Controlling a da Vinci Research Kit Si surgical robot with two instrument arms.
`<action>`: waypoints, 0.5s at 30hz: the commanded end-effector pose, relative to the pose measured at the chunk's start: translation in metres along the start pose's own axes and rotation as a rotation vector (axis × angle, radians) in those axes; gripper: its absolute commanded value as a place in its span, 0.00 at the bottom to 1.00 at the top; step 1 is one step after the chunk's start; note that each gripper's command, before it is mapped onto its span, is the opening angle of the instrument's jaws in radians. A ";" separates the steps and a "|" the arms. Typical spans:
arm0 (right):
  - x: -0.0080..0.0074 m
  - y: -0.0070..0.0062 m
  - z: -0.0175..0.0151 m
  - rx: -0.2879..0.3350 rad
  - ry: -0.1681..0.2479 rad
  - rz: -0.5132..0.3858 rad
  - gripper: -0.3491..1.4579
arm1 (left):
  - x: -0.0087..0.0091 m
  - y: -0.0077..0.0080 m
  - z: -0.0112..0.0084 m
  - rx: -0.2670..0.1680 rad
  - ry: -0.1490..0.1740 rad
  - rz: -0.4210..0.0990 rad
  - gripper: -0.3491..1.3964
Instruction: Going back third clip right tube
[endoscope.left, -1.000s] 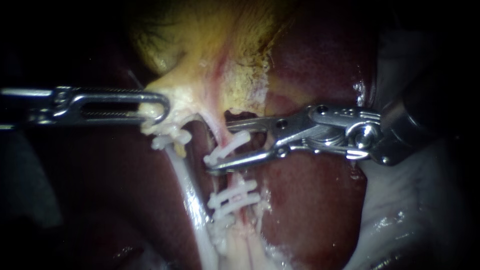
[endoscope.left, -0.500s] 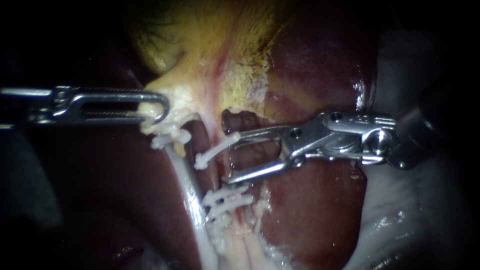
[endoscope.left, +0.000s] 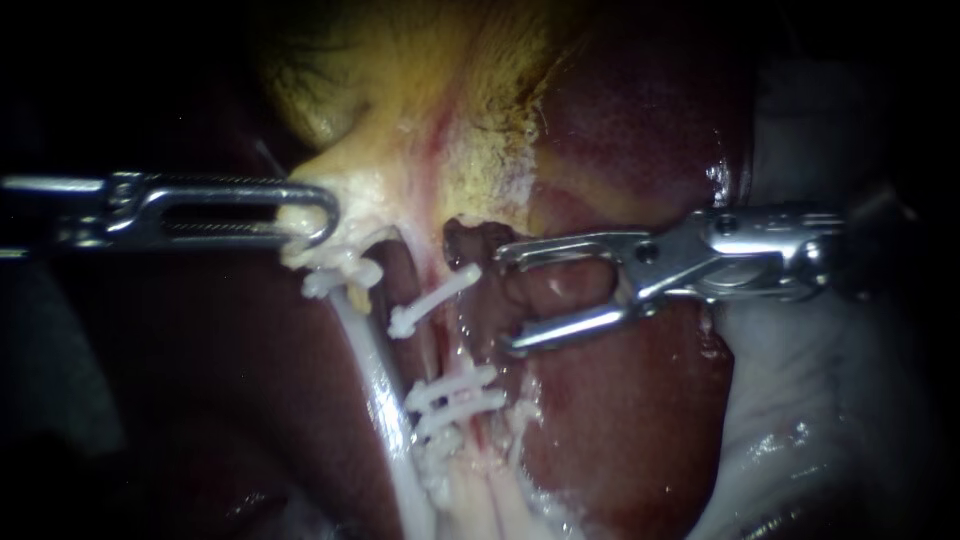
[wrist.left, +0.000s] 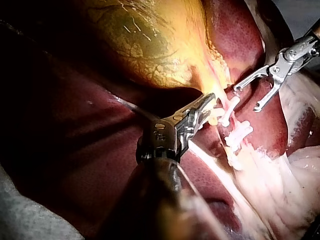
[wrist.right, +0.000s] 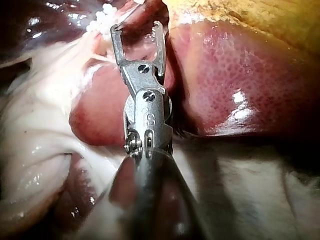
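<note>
My right instrument (endoscope.left: 508, 298) comes in from the right with its jaws open and empty, a short way right of the right tube (endoscope.left: 462, 345). A white clip (endoscope.left: 432, 300) sits slanted across that tube, free of the jaws. Two more white clips (endoscope.left: 455, 390) cross the tube lower down. The left tube (endoscope.left: 375, 375) runs downward beside it, with a clip (endoscope.left: 340, 275) near its top. My left instrument (endoscope.left: 305, 212) is shut on the pale neck of the yellow gallbladder (endoscope.left: 400, 90). In the right wrist view my right instrument (wrist.right: 137, 31) shows spread, empty jaws over the liver (wrist.right: 225, 90).
Dark red liver (endoscope.left: 620, 420) lies behind and below the tubes. Pale wet tissue (endoscope.left: 820, 400) fills the lower right. In the left wrist view my left instrument (wrist.left: 212, 102) holds the gallbladder neck, with the clips (wrist.left: 237, 135) just ahead.
My right instrument has drawn back to the right, away from the right tube. The slanted clip that was between its jaws now stays on the tube. The left instrument has not moved.
</note>
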 end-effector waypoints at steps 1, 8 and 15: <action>0.0002 0.0000 -0.0005 -0.003 -0.001 -0.007 0.47 | 0.0000 0.0000 0.0000 0.000 0.000 0.000 0.00; 0.0012 0.0002 -0.0019 -0.010 0.000 -0.025 0.47 | 0.0001 0.0001 0.0003 -0.001 -0.001 0.001 0.00; 0.0011 0.0000 -0.0024 -0.007 -0.001 -0.031 0.47 | 0.0012 0.0005 0.0018 -0.015 0.007 0.008 0.00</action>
